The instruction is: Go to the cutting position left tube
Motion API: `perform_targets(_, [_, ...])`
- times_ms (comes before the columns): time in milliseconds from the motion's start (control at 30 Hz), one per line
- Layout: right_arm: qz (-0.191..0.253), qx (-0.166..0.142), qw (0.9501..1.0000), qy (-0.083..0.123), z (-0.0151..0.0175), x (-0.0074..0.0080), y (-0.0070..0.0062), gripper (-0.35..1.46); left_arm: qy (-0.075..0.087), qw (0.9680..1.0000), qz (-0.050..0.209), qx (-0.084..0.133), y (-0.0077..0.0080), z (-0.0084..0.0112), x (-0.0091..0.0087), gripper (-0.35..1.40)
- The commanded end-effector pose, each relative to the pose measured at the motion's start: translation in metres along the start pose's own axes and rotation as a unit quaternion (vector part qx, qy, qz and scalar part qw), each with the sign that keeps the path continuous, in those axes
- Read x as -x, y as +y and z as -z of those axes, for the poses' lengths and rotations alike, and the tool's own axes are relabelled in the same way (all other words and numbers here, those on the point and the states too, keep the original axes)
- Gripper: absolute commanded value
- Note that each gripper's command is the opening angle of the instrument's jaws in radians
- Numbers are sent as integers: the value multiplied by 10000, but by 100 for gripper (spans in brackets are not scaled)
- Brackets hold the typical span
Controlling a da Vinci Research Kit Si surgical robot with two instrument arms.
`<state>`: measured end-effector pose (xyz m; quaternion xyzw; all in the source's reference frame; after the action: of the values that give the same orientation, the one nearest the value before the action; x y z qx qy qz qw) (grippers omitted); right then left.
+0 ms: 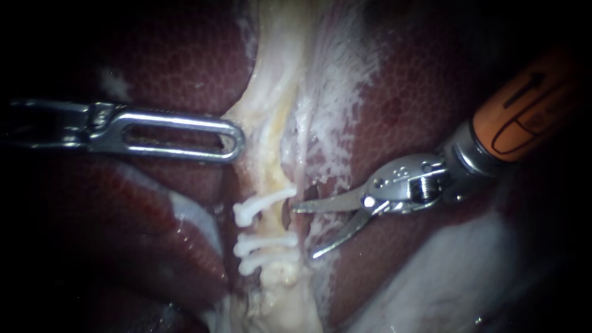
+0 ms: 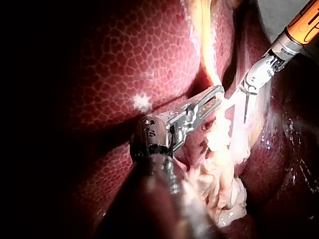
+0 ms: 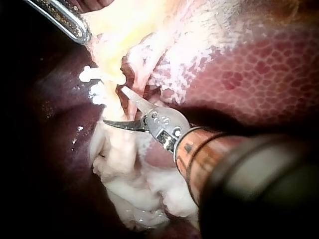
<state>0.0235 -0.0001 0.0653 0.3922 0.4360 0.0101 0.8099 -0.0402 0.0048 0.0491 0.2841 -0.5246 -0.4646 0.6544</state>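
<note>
The right instrument (image 1: 302,232), entering from the upper right, holds its blades apart with nothing gripped, over dark mottled liver (image 1: 419,92) split by a pale tissue strip (image 1: 277,74). The tube (image 1: 271,223), bearing three white clips (image 1: 262,203), lies lower centre, just left of the blade tips; the left instrument (image 1: 233,140) rests mid-left.

The left instrument (image 2: 212,97) reaches from its dark shaft across the mottled, dark red liver (image 2: 109,59). Its metal tip lies against a pale, ragged band of tissue (image 2: 224,159) that runs from near to far. Just to the right of that tip, the right instrument (image 2: 247,112) points in from an orange-collared shaft, its tip touching the same pale band.
</note>
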Motion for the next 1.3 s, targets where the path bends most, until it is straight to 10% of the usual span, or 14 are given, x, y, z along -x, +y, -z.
perform_targets(33, [-12, 1, 10000, 22, -1, -1, 1, 138, -1, 10000, 0, 1, 0, 0, 0, -35])
perform_targets(733, [-261, -56, 9977, 630, -7, -19, 17, 125, -2, 10000, -5, 3, 0, -1, -1, -35])
perform_targets(1300, [-446, -304, 9959, 720, -29, -18, 19, 111, -1, 10000, -7, 1, 1, -1, -2, -35])
